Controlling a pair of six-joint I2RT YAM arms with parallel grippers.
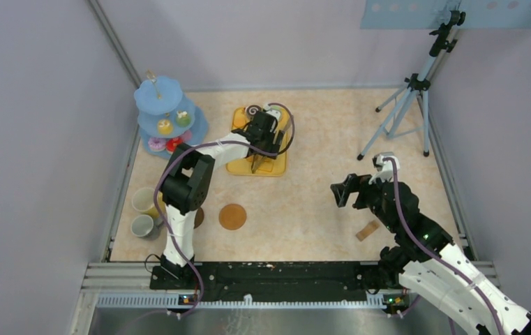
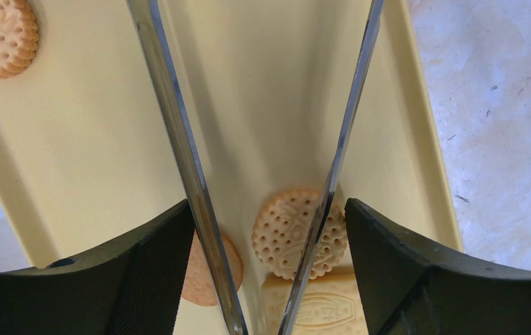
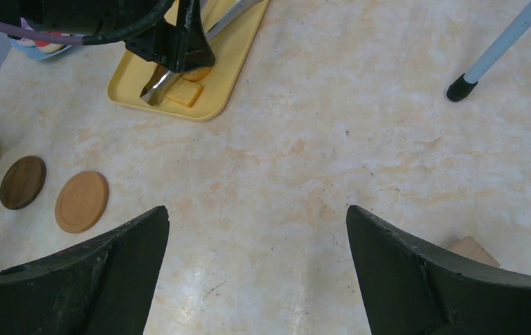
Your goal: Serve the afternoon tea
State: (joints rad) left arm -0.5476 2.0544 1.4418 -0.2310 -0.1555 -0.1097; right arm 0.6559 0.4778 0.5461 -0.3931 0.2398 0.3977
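My left gripper [image 1: 259, 139] hangs over the yellow tray [image 1: 278, 166] and is open around the long metal tongs [image 2: 178, 139], whose two arms spread apart between my fingers. Under the tongs lie a round orange biscuit [image 2: 292, 234], a rectangular biscuit [image 2: 328, 307] and a pinkish round one [image 2: 210, 276]; another round biscuit [image 2: 1, 35] lies further along the tray. My right gripper [image 1: 342, 192] is open and empty above bare table. Two brown coasters [image 1: 232, 216] [image 3: 23, 181] lie front left. A yellow mug [image 1: 144, 201] and a grey-white mug [image 1: 142, 226] stand at the left edge.
A blue tiered stand [image 1: 159, 94] with small cakes and doughnuts [image 1: 158, 144] stands at the back left. A tripod [image 1: 405, 105] stands at the back right, its foot in the right wrist view [image 3: 461, 87]. A small wooden block [image 1: 368, 230] lies near my right arm.
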